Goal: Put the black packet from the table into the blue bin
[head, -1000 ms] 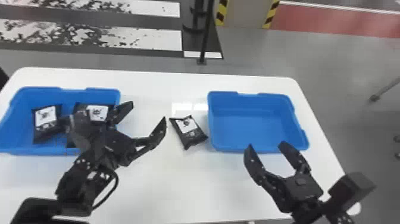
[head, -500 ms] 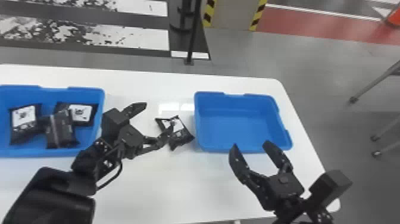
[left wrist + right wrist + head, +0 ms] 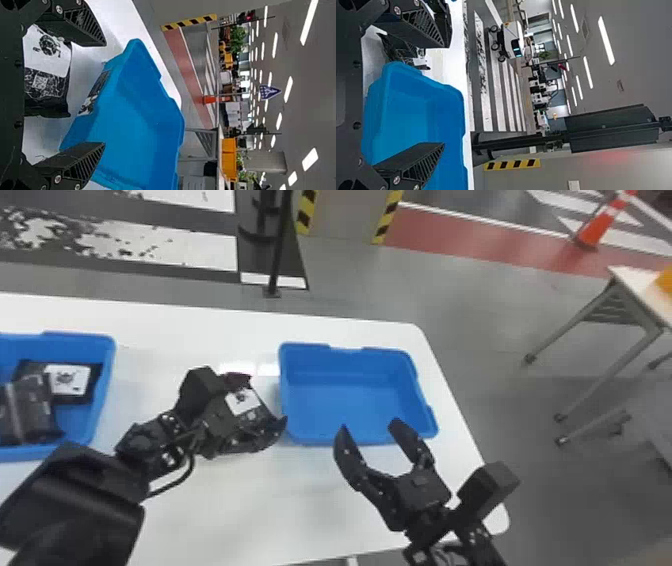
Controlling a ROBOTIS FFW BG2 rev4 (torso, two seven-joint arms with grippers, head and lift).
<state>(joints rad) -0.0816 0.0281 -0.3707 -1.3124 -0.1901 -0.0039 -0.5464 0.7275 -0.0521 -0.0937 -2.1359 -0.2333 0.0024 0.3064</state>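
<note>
- One black, two-fingered left tool (image 3: 266,401) is above the white, smooth-topped bench (image 3: 250,510), with its fingers spread.
- The flat black packet with a white printed label (image 3: 243,402) is between those fingers in my head view. My left wrist view shows a wide gap between the fingertips, with the packet nearer the base of the tool. I cannot tell whether either finger touches it.
- The empty, rectangular blue plastic bin (image 3: 350,397) stands upright on the bench, just to the right of the packet. The packet is outside this bin.
- The black, two-fingered right tool (image 3: 370,427) has its fingers spread, with its tips at the near rim of the empty bin as I view it from the head.
- A second blue plastic bin (image 3: 111,360) stands at the left of the bench. Inside it I see a black packet with a white label (image 3: 69,380) and a dark, glossy packet (image 3: 31,410) beside it, partly overlapping.
- Beyond the bench, I see an orange traffic cone (image 3: 598,229) on the floor.
</note>
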